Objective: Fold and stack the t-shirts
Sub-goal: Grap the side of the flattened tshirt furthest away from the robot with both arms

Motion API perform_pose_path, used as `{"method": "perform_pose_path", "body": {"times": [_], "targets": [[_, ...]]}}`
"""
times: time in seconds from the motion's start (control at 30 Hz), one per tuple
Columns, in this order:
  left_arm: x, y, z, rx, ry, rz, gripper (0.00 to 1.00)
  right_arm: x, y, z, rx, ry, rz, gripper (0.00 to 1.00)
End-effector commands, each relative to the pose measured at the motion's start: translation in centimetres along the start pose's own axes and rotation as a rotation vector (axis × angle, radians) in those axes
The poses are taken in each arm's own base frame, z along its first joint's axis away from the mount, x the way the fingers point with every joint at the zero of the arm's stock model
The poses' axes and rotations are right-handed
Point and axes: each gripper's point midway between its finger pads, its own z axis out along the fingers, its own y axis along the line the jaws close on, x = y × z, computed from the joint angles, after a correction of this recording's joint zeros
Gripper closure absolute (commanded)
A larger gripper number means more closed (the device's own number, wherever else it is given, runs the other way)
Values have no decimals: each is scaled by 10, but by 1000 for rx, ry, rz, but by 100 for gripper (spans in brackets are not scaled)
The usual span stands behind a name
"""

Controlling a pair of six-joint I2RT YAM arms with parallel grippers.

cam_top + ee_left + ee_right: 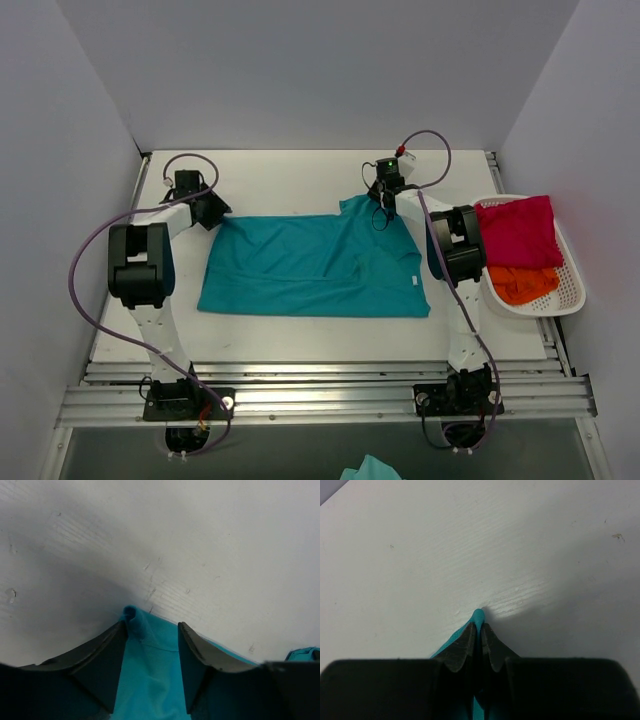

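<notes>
The teal t-shirt (310, 265) lies spread across the white table, with a small white label (414, 281) near its right edge. My left gripper (212, 212) is at the shirt's far left corner. In the left wrist view its jaws (151, 625) stand apart with that teal corner (150, 670) lying between them. My right gripper (380, 200) is at the far right corner, which is raised a little. The right wrist view shows it (480, 626) shut on a pinch of the teal cloth (478, 614). A crimson t-shirt (515, 230) and an orange t-shirt (522, 283) lie in the basket.
The white slotted basket (572, 290) stands at the table's right edge beside the right arm. Grey walls close in the left, back and right. Aluminium rails (320, 385) run along the near edge. A scrap of teal cloth (368, 468) shows below the table front.
</notes>
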Motion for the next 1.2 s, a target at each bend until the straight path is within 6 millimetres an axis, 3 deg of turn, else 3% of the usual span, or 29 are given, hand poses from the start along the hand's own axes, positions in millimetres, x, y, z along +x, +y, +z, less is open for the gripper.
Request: {"method": "perform_pose_path", "body": {"times": [0.0, 0.2, 0.4, 0.63, 0.87, 1.17], "targets": [[-12, -9, 5, 24, -24, 19, 48, 5, -9, 5, 36, 4, -9, 100], [-13, -5, 13, 1, -25, 23, 78, 4, -10, 5, 37, 1, -9, 100], [-15, -7, 14, 2, -24, 26, 98, -6, -6, -3, 32, -18, -10, 100], [-27, -16, -5, 17, -67, 53, 98, -33, 3, -25, 22, -65, -12, 100], [-33, -23, -23, 37, -92, 64, 98, -56, 15, -59, 1, -115, -12, 100], [-29, -24, -43, 63, -106, 72, 98, -58, 20, -102, -1, -146, -35, 100]]}}
